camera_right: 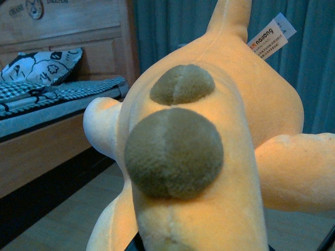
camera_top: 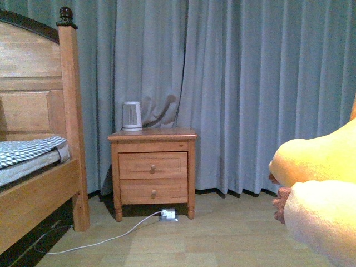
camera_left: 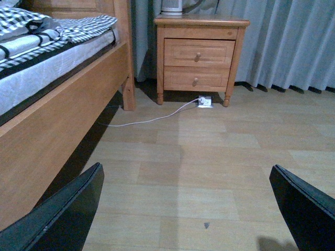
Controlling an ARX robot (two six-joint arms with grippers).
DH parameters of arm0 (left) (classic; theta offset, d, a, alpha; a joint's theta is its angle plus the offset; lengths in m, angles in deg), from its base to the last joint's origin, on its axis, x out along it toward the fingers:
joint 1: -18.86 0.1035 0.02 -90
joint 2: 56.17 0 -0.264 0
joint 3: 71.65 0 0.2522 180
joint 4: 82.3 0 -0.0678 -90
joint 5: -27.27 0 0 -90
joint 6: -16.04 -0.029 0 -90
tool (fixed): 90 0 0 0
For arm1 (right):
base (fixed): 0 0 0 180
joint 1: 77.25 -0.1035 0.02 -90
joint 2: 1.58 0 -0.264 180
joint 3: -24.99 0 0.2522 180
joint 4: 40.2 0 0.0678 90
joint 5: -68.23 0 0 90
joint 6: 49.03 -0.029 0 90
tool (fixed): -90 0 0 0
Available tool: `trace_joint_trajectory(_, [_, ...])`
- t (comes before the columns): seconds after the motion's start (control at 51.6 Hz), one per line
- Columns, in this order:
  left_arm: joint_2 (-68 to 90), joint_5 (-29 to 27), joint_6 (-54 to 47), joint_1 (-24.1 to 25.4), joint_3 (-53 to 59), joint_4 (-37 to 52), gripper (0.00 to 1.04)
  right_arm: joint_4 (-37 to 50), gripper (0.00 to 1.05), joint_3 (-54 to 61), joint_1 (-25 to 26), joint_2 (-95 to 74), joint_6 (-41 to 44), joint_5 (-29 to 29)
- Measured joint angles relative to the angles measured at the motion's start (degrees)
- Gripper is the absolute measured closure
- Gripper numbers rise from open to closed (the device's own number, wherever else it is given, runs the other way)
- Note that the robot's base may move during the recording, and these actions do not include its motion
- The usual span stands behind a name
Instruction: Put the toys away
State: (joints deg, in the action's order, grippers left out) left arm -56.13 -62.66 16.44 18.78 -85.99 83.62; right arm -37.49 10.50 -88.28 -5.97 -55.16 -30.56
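Plush toy (camera_right: 209,172) fills the right wrist view at close range. It is orange-yellow with two round olive-brown patches (camera_right: 174,151). Its edges are cut off on most sides. Right gripper is hidden behind the plush, so I cannot tell if the jaws are closed on it. The body's long axis runs away from that camera and ends in a tapered tip (camera_right: 230,15) against the curtain. A white sewn tag (camera_right: 268,37) carries dark lettering that reads roughly "naulong". The smaller print is illegible.

Front view: the same toy sits at the lower right of the frame, cropped by the right edge. Two rounded lobes point toward frame left, with a brown paw patch (camera_top: 282,203) between them.

Left gripper (camera_left: 186,172) is spread wide over bare wood floor (camera_left: 209,157). Its dark fingers (camera_left: 68,214) hold nothing.

Mid-distance, left of frame: wooden bed (camera_top: 33,194) with checked bedding. The headboard lettering is partly cut off; "DREAM" (camera_right: 57,2) is readable.

Far, centre: two-drawer nightstand (camera_top: 153,167) with a white appliance (camera_top: 132,115) on top. A white cable (camera_top: 105,239) runs across the floor to a plug block (camera_top: 168,214) under it. A grey-blue curtain (camera_top: 250,83) hangs behind.
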Motion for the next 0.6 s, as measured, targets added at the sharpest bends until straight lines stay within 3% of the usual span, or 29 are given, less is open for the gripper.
trace_joint_trajectory(0.6, [0.0,-0.1,0.0,0.0,0.0,0.0,0.06,0.0,0.97,0.0,0.0,0.0,0.0,0.0])
